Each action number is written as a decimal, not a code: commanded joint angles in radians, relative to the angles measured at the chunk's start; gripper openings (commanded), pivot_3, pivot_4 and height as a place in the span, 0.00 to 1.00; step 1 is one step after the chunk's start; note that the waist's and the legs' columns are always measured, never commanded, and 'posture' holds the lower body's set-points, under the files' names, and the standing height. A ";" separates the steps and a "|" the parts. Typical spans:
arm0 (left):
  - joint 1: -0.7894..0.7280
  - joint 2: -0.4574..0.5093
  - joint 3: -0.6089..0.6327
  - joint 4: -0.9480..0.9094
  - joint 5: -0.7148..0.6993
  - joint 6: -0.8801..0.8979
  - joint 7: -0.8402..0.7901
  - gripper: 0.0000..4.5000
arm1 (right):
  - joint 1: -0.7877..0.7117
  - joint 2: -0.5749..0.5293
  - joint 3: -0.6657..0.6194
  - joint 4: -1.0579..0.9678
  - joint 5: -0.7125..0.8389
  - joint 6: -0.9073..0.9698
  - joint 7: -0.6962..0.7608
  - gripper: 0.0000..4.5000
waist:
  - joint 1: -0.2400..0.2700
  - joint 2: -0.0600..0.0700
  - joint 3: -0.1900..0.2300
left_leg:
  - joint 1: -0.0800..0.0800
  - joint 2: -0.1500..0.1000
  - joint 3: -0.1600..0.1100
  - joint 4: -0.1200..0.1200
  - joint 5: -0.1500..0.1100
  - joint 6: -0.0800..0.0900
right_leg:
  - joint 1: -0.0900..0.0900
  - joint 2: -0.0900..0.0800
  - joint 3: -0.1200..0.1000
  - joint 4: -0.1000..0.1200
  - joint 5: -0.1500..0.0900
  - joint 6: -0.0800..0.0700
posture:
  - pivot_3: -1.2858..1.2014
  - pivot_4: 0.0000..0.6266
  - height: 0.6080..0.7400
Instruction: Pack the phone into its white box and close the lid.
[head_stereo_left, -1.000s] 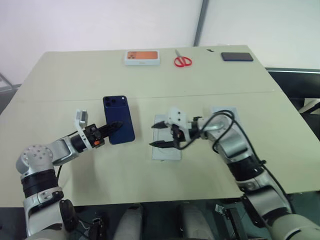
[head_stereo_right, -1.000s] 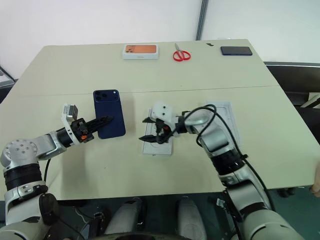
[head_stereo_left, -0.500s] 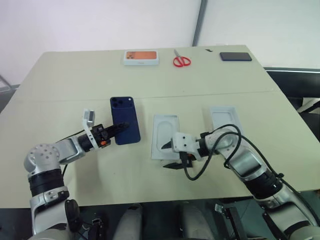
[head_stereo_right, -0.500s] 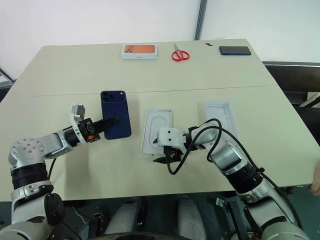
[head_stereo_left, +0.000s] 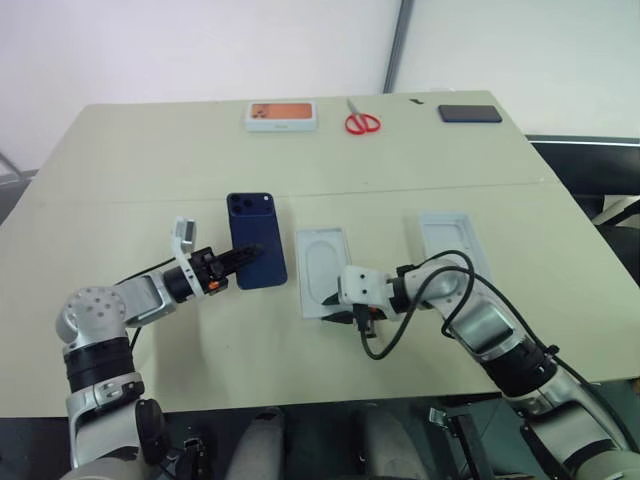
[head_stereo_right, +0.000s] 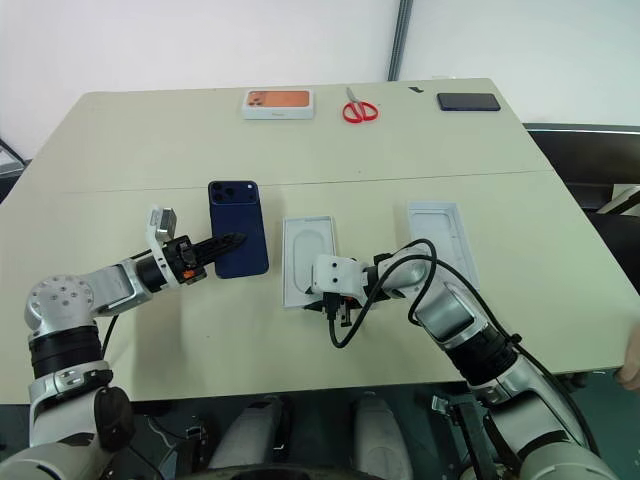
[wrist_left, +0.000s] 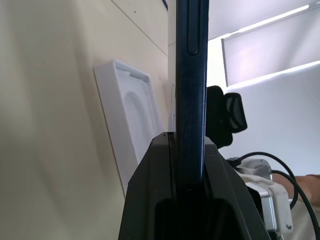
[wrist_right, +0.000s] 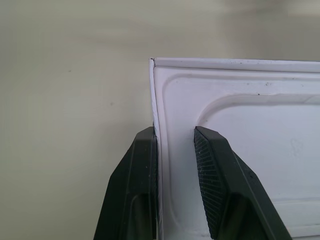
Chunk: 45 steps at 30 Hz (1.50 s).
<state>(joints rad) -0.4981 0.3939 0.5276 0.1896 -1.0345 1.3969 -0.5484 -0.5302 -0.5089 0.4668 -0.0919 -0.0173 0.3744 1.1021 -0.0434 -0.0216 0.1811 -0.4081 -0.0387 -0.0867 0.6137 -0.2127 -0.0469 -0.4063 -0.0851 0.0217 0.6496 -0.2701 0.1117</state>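
Phone (head_stereo_left: 256, 240), dark blue, is clamped in the left gripper (head_stereo_left: 236, 264) and held above the table (head_stereo_left: 150, 160), just left of the flat white insert (head_stereo_left: 325, 285). Its thin edge is seen in the left wrist view. The insert's rim is straddled by the right gripper (wrist_right: 175, 150), fingers (wrist_right: 212, 175) barely apart, contact uncertain. One white tray (head_stereo_left: 448, 240) is counted, right of the insert.

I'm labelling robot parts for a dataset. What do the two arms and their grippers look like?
Both arms are silver-grey metal segments with black joint bands. The left gripper has black fingers, an orange accent at its base and a small pale grey block above the wrist. The right gripper has black ribbed fingers, a white boxy housing and looping black cables.
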 joint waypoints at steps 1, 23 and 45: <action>-0.041 0.008 0.024 -0.014 -0.046 -0.007 0.002 0.00 | -0.039 0.066 0.035 0.058 -0.030 0.001 -0.046 0.24 | -0.002 0.000 0.000 | 0.000 0.000 0.000 0.000 0.000 0.000 | 0.000 0.001 0.000 0.000 0.000 0.000 | 0.52 0.24 1.00; -0.007 -0.010 -0.014 -0.050 -0.075 0.003 0.028 0.00 | -0.120 0.128 -0.064 0.015 0.072 0.187 -0.038 0.90 | 0.008 -0.001 0.000 | -0.001 0.001 0.000 0.000 0.000 -0.001 | -0.001 0.002 0.001 0.000 0.001 -0.002 | 0.52 0.24 1.00; -0.126 -0.103 -0.190 0.133 0.052 -0.073 0.011 0.00 | 0.013 -0.085 -0.273 0.084 0.141 -0.112 -0.048 0.90 | 0.028 -0.002 0.001 | -0.001 0.000 0.003 0.001 0.000 0.000 | 0.000 0.003 0.000 -0.001 0.001 -0.001 | 0.52 0.24 1.00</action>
<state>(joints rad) -0.5982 0.2800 0.3310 0.3195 -0.9816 1.3397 -0.5123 -0.5056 -0.6042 0.2085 0.0208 0.1140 0.2769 1.0643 -0.0155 -0.0235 0.1816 -0.4089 -0.0384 -0.0841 0.6143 -0.2124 -0.0474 -0.4058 -0.0826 0.0217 0.6483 -0.2692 0.1102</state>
